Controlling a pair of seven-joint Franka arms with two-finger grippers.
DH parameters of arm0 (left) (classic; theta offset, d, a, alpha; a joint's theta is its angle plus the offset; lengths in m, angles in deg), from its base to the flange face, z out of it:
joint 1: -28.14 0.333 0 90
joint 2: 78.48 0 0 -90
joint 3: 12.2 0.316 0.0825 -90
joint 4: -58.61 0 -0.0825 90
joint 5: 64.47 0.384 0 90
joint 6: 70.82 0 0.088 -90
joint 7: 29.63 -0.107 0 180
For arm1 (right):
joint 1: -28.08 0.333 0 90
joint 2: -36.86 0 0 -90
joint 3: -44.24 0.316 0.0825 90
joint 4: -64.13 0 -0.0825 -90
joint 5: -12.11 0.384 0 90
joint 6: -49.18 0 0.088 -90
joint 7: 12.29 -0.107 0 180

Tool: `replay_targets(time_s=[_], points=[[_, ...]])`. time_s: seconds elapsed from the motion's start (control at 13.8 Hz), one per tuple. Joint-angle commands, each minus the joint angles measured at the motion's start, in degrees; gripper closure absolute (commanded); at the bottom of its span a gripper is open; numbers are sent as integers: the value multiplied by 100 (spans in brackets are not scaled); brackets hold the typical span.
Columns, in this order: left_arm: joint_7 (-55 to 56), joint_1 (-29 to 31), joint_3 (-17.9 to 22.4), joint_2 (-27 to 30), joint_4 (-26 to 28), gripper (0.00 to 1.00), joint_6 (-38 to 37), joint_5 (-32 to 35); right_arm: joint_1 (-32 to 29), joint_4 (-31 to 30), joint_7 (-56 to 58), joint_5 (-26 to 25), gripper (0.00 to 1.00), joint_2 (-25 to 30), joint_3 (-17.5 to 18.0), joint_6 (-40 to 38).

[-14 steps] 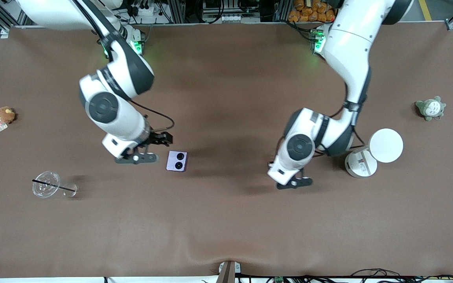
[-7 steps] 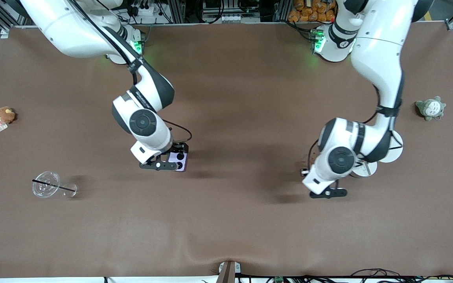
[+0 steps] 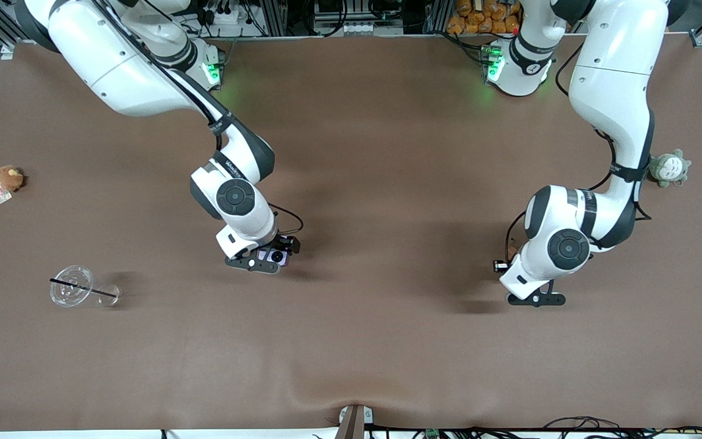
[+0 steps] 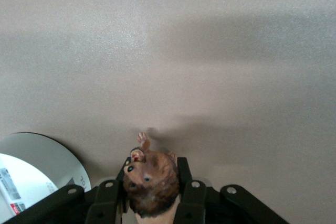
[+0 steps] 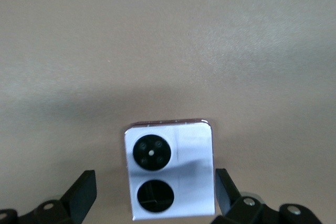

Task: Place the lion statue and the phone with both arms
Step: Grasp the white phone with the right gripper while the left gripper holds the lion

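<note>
The pale lilac phone [image 3: 279,256] lies flat on the brown table, its two black camera circles facing up. My right gripper [image 3: 270,258] is low over it. In the right wrist view the gripper [image 5: 153,183] is open, with the phone [image 5: 170,169] between its fingers [image 5: 81,192] and a gap on the left side only. My left gripper [image 3: 511,259] is over the table toward the left arm's end. In the left wrist view it [image 4: 151,192] is shut on the small reddish-brown lion statue [image 4: 149,179], held above the table.
A white disc with a label [image 4: 31,169] lies beside the left gripper; the left arm hides it in the front view. A brown plush with a tag [image 3: 7,178], a grey-green plush [image 3: 668,167] and a clear cup with a black straw [image 3: 74,292] lie near the table's ends.
My right gripper has moved over the phone and now straddles it. My left arm has swung toward its own end of the table and now covers the white discs.
</note>
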Motion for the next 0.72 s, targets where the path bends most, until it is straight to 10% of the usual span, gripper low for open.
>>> replay_targets(time_s=[0.0,0.14,0.29,0.65], points=[[-168,158,-64,226,216,100,80,117,140,-251,-213,-275,0,47,-171,306],[-177,177,-73,174,207,90,106,117,149,-243,-213,-434,0,-14,-180,324],[-168,220,-73,130,198,0,133,91,167,-252,-213,-461,0,-41,-189,350],[-98,89,-82,296,119,0,54,38,175,-252,-213,-592,0,-137,-241,350]])
